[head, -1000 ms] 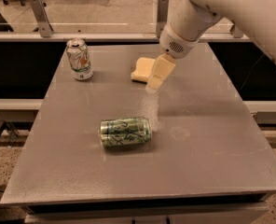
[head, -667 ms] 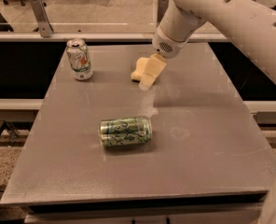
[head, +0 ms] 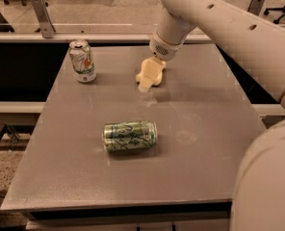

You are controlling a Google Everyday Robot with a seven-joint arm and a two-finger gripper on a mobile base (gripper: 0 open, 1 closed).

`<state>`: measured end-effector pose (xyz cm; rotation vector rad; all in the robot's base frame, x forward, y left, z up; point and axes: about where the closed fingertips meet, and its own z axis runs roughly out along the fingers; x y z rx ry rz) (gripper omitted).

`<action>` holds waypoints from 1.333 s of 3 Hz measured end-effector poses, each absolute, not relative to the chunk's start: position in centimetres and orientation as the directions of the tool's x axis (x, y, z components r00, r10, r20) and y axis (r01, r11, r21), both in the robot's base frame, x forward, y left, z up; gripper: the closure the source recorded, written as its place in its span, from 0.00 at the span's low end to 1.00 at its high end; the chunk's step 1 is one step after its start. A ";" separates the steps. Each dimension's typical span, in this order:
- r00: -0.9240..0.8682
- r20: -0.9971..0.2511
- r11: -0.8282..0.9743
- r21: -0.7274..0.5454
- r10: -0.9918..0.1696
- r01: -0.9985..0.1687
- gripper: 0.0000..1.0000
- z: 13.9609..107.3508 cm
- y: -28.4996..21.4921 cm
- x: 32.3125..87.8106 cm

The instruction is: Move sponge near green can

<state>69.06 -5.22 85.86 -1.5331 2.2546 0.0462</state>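
Note:
The sponge [head: 140, 75] is a pale yellow block lying on the grey table [head: 205, 119] at the back, right of the middle. My gripper [head: 149, 79] hangs from the white arm at a slant down onto the sponge and covers most of it. The green can [head: 130, 136] lies on its side in the middle of the table, well in front of the sponge and a little to its left.
A white-silver can [head: 82, 60] with orange and green marks stands upright at the table's back left. My white arm [head: 229, 28] reaches across the back right, and part of my body [head: 267, 186] fills the lower right corner. A railing runs behind the table.
My gripper has moved left and down over the sponge and now covers most of it. Both cans have stayed put.

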 end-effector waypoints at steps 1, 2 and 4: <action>-0.298 -0.325 0.372 -0.195 -0.897 -0.907 0.00 84.6 -5.1 70.4; -0.283 -0.307 0.350 -0.188 -0.909 -0.918 0.18 83.9 -5.3 71.4; -0.249 -0.311 0.308 -0.155 -0.917 -0.939 0.64 84.5 -5.7 70.9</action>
